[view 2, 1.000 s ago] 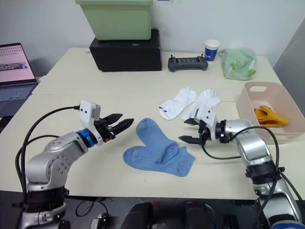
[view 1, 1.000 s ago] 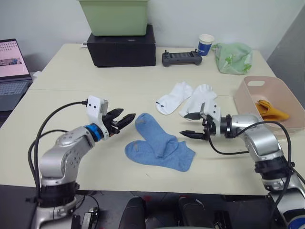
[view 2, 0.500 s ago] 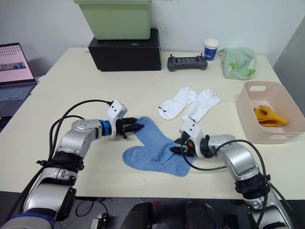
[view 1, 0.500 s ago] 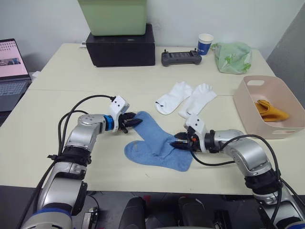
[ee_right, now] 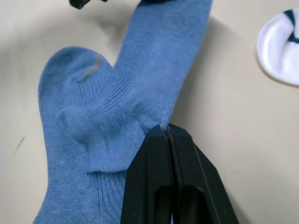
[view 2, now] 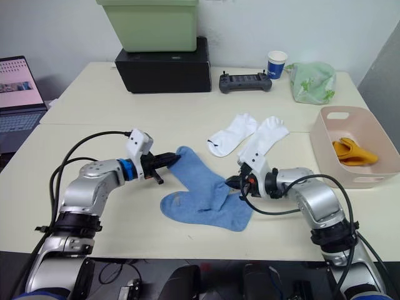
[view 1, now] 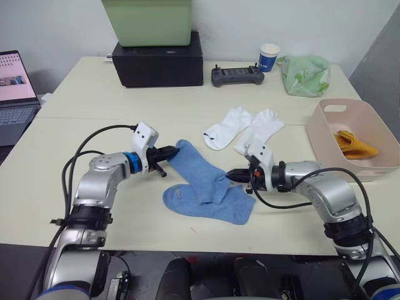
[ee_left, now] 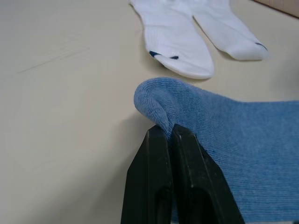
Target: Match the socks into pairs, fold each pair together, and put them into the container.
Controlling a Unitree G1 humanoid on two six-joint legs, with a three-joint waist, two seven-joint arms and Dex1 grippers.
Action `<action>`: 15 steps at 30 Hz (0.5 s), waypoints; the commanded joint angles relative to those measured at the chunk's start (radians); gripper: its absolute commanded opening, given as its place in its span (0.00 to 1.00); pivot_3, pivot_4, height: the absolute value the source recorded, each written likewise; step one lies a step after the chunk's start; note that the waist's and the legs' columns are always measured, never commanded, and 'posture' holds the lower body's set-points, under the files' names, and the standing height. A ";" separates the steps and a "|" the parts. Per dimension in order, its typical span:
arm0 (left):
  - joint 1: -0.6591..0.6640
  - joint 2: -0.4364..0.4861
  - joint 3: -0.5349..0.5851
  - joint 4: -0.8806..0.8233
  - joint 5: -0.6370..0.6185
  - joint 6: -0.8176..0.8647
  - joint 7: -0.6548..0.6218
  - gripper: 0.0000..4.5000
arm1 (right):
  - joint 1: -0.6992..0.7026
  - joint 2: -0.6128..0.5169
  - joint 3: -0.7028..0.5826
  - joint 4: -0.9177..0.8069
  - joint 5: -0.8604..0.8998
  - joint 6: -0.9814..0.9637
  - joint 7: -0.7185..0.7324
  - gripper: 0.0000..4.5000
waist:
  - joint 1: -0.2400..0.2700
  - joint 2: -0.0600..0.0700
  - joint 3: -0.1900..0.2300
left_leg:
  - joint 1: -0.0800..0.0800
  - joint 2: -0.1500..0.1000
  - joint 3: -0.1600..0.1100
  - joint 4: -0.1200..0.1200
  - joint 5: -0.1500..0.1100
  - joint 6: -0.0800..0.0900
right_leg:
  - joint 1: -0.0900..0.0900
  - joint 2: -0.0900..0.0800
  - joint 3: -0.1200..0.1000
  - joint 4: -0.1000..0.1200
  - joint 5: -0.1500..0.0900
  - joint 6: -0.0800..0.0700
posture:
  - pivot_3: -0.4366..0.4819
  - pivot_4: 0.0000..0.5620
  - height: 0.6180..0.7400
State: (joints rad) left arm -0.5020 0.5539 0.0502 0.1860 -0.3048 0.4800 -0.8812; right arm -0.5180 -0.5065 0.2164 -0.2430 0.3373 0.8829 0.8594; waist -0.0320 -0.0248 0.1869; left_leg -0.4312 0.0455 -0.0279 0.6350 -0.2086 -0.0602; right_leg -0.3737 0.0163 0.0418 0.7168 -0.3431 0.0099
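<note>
Two light blue socks lie crossed at the table's middle front, the upper sock [view 1: 199, 167] over the lower sock [view 1: 215, 205]. My left gripper [view 1: 170, 151] is shut on the upper sock's far end, whose rounded edge [ee_left: 156, 100] folds into the closed fingers [ee_left: 156, 158]. My right gripper [view 1: 231, 175] is shut on the right edge of the blue socks [ee_right: 140, 93] where they overlap. Two white socks [view 1: 228, 128] [view 1: 261, 130] lie side by side behind them. The pink container [view 1: 322, 136] stands at the right with folded mustard-orange socks [view 1: 355, 145] inside.
At the back stand a black box [view 1: 159, 61] with a light green bin [view 1: 149, 22] on top, a black controller [view 1: 236, 76], a blue-and-white paper cup [view 1: 269, 57] and a pale green bag [view 1: 305, 76]. A laptop [view 1: 15, 87] sits at the far left.
Both grippers came in from either side, reached the blue socks and shut on them. The upper sock's far end is now pinched and slightly lifted by the left gripper.
</note>
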 commanded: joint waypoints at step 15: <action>0.337 -0.299 0.037 -0.590 -0.096 0.241 0.503 0.00 | -0.240 -0.199 0.101 0.306 -0.096 -0.183 0.208 0.01 | -0.001 0.000 0.000 | 0.001 -0.001 0.001 0.002 0.000 0.000 | 0.002 0.000 0.001 0.000 0.000 0.000 | 0.48 0.27 1.00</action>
State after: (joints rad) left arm -0.1639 0.2580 0.0774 -0.3638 -0.4197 0.7374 -0.4201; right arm -0.7433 -0.7156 0.2762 0.0178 0.2824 0.7622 1.0369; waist -0.0335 -0.0249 0.1868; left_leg -0.4298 0.0450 -0.0275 0.6364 -0.2088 -0.0599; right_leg -0.3720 0.0169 0.0425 0.7164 -0.3429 0.0100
